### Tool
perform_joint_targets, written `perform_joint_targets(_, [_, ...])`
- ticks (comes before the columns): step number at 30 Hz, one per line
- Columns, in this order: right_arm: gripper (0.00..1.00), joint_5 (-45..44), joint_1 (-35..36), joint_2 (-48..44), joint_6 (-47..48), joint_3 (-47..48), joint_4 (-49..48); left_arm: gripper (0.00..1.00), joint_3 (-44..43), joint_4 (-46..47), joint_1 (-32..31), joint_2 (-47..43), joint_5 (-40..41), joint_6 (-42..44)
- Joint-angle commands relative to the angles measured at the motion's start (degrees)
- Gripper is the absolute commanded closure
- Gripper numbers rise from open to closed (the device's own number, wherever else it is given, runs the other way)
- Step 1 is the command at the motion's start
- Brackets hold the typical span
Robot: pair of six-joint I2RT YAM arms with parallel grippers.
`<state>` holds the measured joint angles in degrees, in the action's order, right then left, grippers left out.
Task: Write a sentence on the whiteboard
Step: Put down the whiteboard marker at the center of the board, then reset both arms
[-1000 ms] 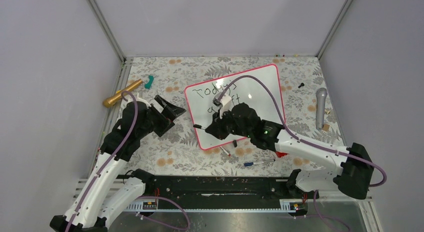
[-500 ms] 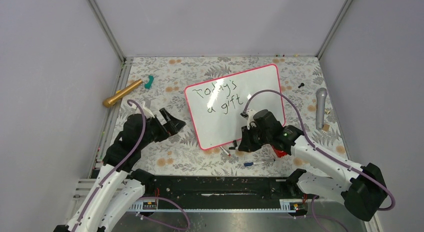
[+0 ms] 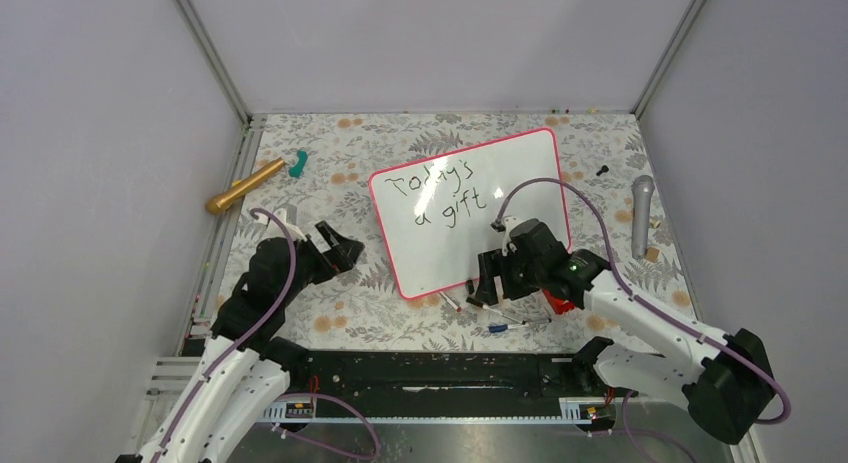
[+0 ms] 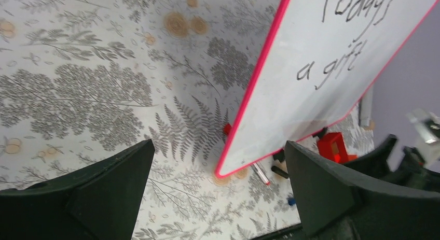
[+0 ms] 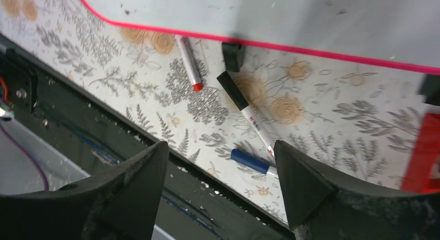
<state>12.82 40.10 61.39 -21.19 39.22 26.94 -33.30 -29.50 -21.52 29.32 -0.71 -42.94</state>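
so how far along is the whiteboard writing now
Done: the sentence reads "Today's a gift" in two lines on the whiteboard. In hand: nothing; the left gripper and right gripper are both open, and a black-capped marker lies on the table under the right one. Left: apparently nothing to write.

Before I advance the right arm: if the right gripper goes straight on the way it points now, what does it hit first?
Most likely the black marker, lying on the table in line with the right gripper and its open jaws. The blue marker lies just beside it. Depth is hard to judge.
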Motion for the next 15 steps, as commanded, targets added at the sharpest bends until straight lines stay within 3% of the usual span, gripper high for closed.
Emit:
perform_joint_targets(1, [0.16, -13.0, -0.4, -6.6, -1.8, 1.9, 1.3, 0.01, 3.6, 7.8, 0.0, -5.1, 8.1, 3.6])
perform_joint_targets(8, [0.17, -39.3, -0.5, -17.6, -1.4, -1.2, -1.9, 0.01, 7.8, 11.9, 0.0, -10.0, 21.5, 7.2])
perform_joint_targets(12, [0.17, -52.0, -0.5, -23.1, 3.4, -7.1, -13.6, 0.01, 12.6, 20.7, -0.4, -7.6, 26.4, 10.5])
perform_joint_targets(15, [0.19, -57.2, -0.5, -26.0, 14.9, -15.4, -30.8, 0.01, 15.5, 29.5, -0.9, -5.3, 27.2, 16.5])
